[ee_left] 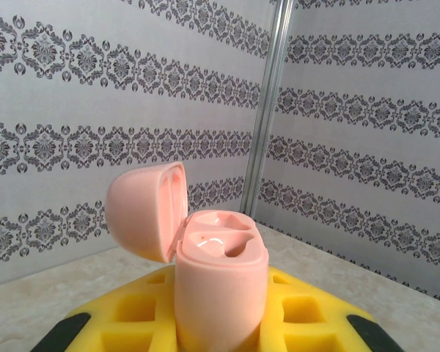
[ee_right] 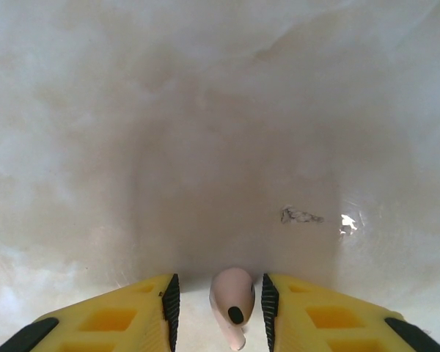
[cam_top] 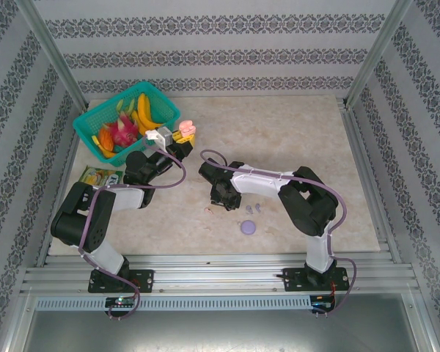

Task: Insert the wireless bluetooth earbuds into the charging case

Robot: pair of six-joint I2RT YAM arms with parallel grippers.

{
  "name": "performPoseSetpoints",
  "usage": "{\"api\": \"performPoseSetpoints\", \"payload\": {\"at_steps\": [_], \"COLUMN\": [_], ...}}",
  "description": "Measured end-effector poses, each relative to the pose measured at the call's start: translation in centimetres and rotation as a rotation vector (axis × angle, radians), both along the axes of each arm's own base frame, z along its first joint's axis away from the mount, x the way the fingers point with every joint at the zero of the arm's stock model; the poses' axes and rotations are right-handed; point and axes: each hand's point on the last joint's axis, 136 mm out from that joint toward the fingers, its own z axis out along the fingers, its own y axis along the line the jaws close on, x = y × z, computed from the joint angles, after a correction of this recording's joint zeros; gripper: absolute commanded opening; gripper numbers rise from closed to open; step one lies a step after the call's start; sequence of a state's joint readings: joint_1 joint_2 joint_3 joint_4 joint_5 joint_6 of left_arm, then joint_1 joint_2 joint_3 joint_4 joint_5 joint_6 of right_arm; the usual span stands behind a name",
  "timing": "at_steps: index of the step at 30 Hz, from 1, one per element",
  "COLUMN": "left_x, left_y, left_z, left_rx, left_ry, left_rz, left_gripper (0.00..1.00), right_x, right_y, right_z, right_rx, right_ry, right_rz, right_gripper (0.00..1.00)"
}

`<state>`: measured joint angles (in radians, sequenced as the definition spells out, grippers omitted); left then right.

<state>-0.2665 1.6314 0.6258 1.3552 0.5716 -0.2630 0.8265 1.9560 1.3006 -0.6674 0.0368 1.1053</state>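
Observation:
A pale pink charging case (ee_left: 220, 286) stands upright between my left gripper's yellow fingers (ee_left: 125, 323), its lid (ee_left: 143, 213) hinged open to the left and both wells showing. In the top view my left gripper (cam_top: 182, 135) holds this case (cam_top: 188, 130) up beside the basket. My right gripper (ee_right: 220, 293) points straight down at the table with its jaws open. A pale pink earbud (ee_right: 232, 295) lies between them, with a gap on each side. In the top view my right gripper (cam_top: 218, 202) is low over the table's middle, and two lilac earbuds (cam_top: 254, 209) lie just to its right.
A round lilac case (cam_top: 248, 226) sits on the table in front of the lilac buds. A teal basket (cam_top: 88, 126) of toy fruit stands at the back left, with a green packet (cam_top: 99, 176) nearer the left arm. A small scuff (ee_right: 301, 215) marks the table.

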Motion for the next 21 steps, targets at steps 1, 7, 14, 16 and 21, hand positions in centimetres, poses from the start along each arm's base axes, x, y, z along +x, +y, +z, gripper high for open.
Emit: {"api": "performPoseSetpoints", "payload": {"at_steps": [1,7,14,16,21], "left_x": [0.00,0.00,0.00,0.00,0.00], "left_y": [0.00,0.00,0.00,0.00,0.00], "left_z": [0.00,0.00,0.00,0.00,0.00], "left_rx": [0.000,0.000,0.000,0.000,0.000], "left_ry": [0.000,0.000,0.000,0.000,0.000], "left_rz": [0.000,0.000,0.000,0.000,0.000], "left_gripper": [0.00,0.00,0.00,0.00,0.00], "right_x": [-0.02,-0.04,-0.04,-0.04,-0.05], "right_y": [-0.02,-0.05,-0.19,-0.21,-0.29], "right_z": [-0.01,-0.04,-0.09,-0.12,-0.17], "right_rx": [-0.002,-0.007,-0.018,-0.022,-0.032], "right_ry": [0.002,0.007,0.008,0.012,0.017], "right_rz": [0.000,-0.007,-0.011,-0.012,-0.013], "right_gripper": [0.36,0.35,0.32,0.32,0.30]}}
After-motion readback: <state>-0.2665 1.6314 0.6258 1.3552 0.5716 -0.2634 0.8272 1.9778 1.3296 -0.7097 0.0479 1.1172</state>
